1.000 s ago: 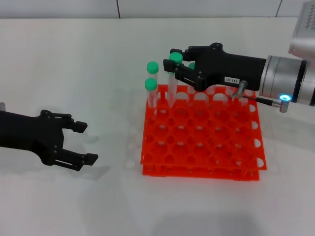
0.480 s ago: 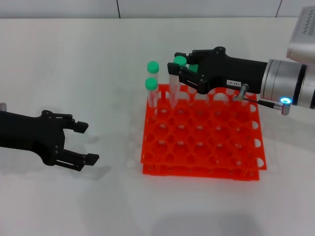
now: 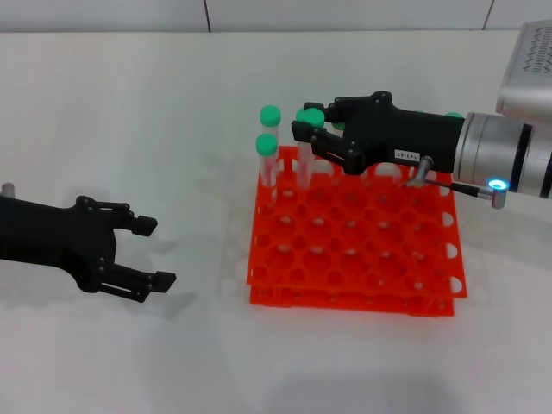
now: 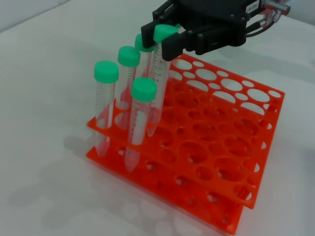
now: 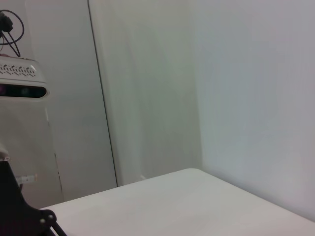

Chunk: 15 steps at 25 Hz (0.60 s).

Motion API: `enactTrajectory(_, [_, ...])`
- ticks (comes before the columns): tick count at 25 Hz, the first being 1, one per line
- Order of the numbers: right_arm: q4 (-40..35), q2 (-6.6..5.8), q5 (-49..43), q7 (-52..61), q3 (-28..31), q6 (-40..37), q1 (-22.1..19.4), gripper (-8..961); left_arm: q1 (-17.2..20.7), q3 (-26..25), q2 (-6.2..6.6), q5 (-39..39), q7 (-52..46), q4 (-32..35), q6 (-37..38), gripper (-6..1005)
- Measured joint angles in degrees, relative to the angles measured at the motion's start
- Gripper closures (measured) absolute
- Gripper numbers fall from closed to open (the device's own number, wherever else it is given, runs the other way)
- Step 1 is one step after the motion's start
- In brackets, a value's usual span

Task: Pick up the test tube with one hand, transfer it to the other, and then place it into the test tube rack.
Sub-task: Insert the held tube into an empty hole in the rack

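Note:
My right gripper (image 3: 307,129), the black one with the white label, is shut on the green cap of a test tube (image 3: 304,166). The tube leans, with its lower end in a hole at the back left of the orange-red test tube rack (image 3: 345,298). The left wrist view shows the same grip (image 4: 162,38), with the tube (image 4: 156,83) tilted into the rack (image 4: 206,199). My left gripper (image 3: 155,252), unlabelled, is open and empty, low over the table to the left of the rack.
Other green-capped tubes (image 3: 266,159) (image 3: 270,116) stand in the rack's back left corner, right beside the held tube; the left wrist view shows several (image 4: 106,98). More stand along the rack's back row, behind my right gripper. White table all round.
My right gripper has come down a little with the tube, whose lower end now sits deeper in the rack hole. The left gripper has hardly moved.

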Motion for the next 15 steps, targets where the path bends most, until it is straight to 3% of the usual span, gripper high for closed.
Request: enactTrajectory(15, [1.49, 0.0, 0.06, -0.11, -0.16, 0.22, 0.13, 688, -0.41, 0.0, -0.13, 0.0, -0.05, -0.17, -0.03, 111])
